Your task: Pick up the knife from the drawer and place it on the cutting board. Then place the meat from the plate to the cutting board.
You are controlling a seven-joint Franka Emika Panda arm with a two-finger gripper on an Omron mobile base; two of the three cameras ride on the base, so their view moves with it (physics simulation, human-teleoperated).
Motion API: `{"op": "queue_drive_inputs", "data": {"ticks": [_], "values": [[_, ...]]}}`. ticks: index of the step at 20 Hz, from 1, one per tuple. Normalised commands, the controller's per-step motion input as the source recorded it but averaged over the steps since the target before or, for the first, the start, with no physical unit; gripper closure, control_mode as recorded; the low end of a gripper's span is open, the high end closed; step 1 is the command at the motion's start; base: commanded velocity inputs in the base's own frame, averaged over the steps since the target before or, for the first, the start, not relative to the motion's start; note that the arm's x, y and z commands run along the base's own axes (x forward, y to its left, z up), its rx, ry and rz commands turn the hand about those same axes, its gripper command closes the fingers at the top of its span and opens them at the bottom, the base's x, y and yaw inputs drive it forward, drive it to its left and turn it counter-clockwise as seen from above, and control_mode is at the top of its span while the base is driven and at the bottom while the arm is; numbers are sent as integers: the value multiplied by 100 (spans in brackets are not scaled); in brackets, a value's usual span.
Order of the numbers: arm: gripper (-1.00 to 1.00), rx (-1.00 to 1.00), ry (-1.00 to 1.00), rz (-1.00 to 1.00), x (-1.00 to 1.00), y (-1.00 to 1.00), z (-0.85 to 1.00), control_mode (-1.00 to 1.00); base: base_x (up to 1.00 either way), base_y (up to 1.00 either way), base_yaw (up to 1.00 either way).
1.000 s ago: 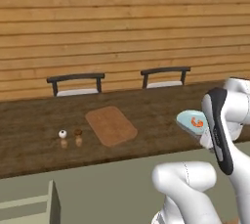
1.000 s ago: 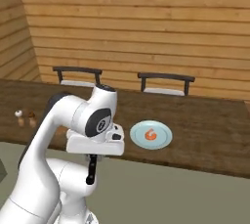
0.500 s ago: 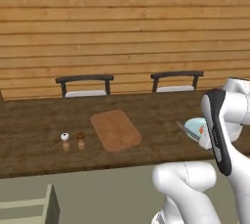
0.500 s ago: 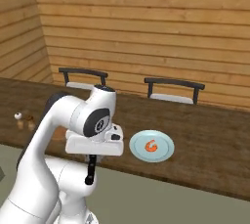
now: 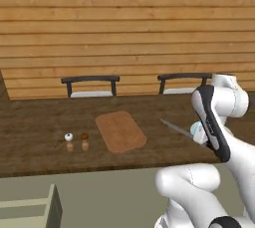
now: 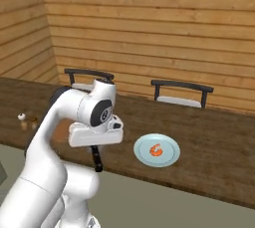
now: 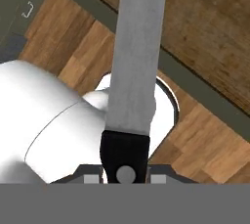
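Observation:
My gripper (image 7: pixel 125 174) is shut on the black handle of the knife (image 7: pixel 135 56), and the silver blade runs straight up the hand view. From the left base, the blade (image 5: pixel 176 128) pokes out leftward from the gripper (image 5: pixel 195 135), above the dark countertop and right of the cutting board (image 5: pixel 121 131). That light-brown board lies flat with nothing on it. The pale blue-green plate (image 6: pixel 157 151) sits on the counter right of the gripper (image 6: pixel 95 145), with the orange-red meat (image 6: pixel 157 149) at its centre. From the left base, my arm hides most of the plate (image 5: pixel 198 131).
Two small shakers (image 5: pixel 76 140) stand left of the board. Two dark chairs (image 5: pixel 90 84) are behind the counter against the wooden wall. The open drawer (image 5: pixel 31 207) shows at the lower left. The counter's front edge (image 5: pixel 74 172) runs below the board.
Both base views have shifted, so the base has moved; board, chairs and plate slid right in the pictures. The knife stays gripped; its blade now shows left of my arm.

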Motion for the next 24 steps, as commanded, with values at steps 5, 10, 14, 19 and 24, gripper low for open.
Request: {"op": "queue_drive_inputs", "data": {"ticks": [5, 10, 14, 19, 24], "values": [[100, 0, 5, 16, 100, 92, 0, -100, 0, 0, 0], [100, 0, 6, 9, 100, 76, -2, -100, 0, 0, 0], [100, 0, 1, 2, 81, 53, -21, -100, 0, 0, 0], [100, -5, 0, 0, 55, 40, -37, -100, 0, 0, 0], [100, -5, 0, 0, 54, 41, -42, -100, 0, 0, 0]]}}
